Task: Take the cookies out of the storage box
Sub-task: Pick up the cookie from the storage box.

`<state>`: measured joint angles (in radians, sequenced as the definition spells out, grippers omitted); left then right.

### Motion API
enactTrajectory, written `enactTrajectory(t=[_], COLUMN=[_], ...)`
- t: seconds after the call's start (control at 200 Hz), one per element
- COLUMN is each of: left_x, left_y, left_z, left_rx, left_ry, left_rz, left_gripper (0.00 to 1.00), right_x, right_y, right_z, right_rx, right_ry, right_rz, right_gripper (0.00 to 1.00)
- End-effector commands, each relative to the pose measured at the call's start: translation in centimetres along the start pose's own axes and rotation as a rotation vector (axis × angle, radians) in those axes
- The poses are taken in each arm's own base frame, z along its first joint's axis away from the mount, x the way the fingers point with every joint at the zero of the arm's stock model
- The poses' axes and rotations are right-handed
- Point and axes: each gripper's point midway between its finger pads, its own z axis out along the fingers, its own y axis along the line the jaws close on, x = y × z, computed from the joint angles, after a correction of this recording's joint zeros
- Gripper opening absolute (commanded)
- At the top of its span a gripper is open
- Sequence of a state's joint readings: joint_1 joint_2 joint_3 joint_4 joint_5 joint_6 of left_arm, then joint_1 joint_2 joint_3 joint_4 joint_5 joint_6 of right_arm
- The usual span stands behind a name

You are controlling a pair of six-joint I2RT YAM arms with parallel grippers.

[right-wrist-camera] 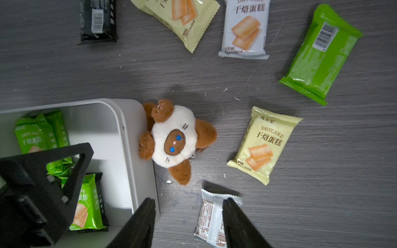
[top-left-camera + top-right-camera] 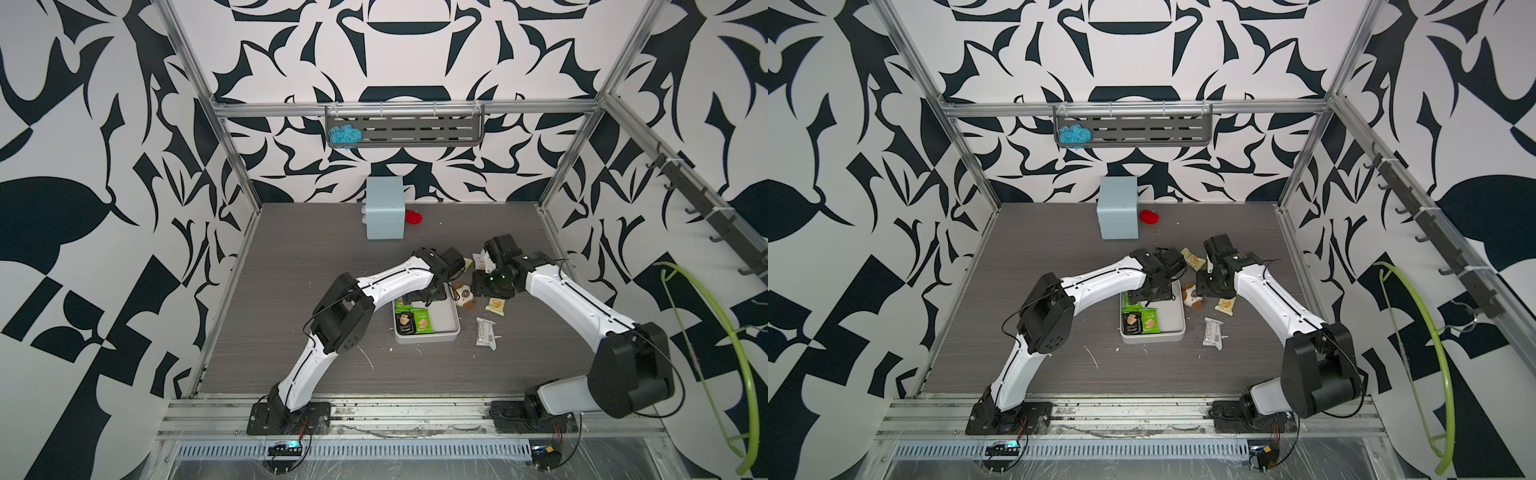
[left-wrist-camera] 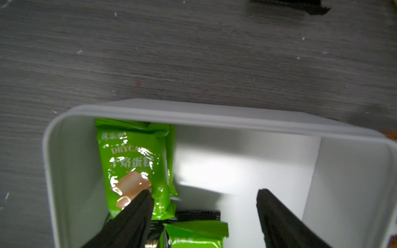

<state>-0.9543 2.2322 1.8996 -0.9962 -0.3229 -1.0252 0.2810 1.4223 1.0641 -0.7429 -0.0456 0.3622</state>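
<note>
Closest to the lens stood the two arms, and they were my first worry. The left arm [image 2: 395, 277] and the right arm [image 2: 573, 299] reached toward the same spot, their wrists near each other, the left one above the far end of the storage box [image 2: 428, 337] and the right one over the table beside it. Any sideways swing, I judged, could knock one into the other.

The box sat on the table [image 2: 291, 332] with the plush toy [image 1: 174, 137] touching its outer wall by a corner. It looked light. A finger catching the rim could drag it into the toy and shift everything I was aiming at.

The cookies [image 1: 264, 146] were split. Six lay out on the table in the right wrist view. Several more lay in the box along its left side: green packets [image 3: 133, 163] overlapping, with a black packet [image 3: 197, 214] partly under them.

The left gripper [image 3: 204, 192] hung inside the box, jaws spread and empty. One fingertip [image 3: 146, 199] was over a green packet and the other above bare floor. Closing from there might only nip a slippery edge, or lift two stacked wrappers so that one dropped back.

The right gripper [image 1: 189, 200] hovered beside the box, jaws parted, holding nothing. One finger was over the rim and the other over a white packet [image 1: 211, 216], so lowering blindly could clip the wall.
</note>
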Motion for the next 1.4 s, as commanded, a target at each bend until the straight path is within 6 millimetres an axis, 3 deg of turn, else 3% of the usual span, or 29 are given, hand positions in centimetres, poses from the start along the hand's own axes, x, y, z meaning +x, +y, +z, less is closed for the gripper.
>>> enactTrajectory(t=[0.0,0.175,0.41,0.735,0.88,1.03,1.175,1.395], left_x=[-0.5,-0.1,-0.3,-0.3,-0.7,-0.9,-0.4,-0.1], left_y=[2.3,3.8,4.1,2.8,2.0,3.2,4.4,4.2], left_z=[-1.2,-0.4,0.2,1.5,1.2,0.7,1.6,2.4], left_rx=[-0.072,-0.075,-0.074,-0.034,-0.016,-0.059,-0.074,-0.084], left_ry=[-0.011,0.003,-0.005,0.007,0.008,0.001,0.025,0.040], left_rz=[0.004,-0.021,-0.018,-0.017,-0.021,-0.021,-0.037,-0.024], left_gripper=[0.83,0.83,0.83,0.83,0.83,0.83,0.83,0.79], right_x=[-1.0,-0.7,-0.4,-0.5,-0.5,-0.4,-0.4,-0.1], right_y=[0.3,0.4,0.0,-0.4,-0.3,-0.3,-0.4,-0.6], right_z=[-0.6,-0.2,0.0,0.0,0.1,0.3,0.4,0.5], right_rx=[-0.010,-0.016,-0.004,0.010,0.009,0.009,0.012,0.017], right_ry=[-0.019,-0.007,-0.003,0.000,0.008,0.013,0.018,0.024], right_rz=[-0.011,-0.004,-0.009,-0.016,-0.015,-0.013,-0.016,-0.016], right_gripper=[0.56,0.56,0.56,0.56,0.56,0.56,0.56,0.56])
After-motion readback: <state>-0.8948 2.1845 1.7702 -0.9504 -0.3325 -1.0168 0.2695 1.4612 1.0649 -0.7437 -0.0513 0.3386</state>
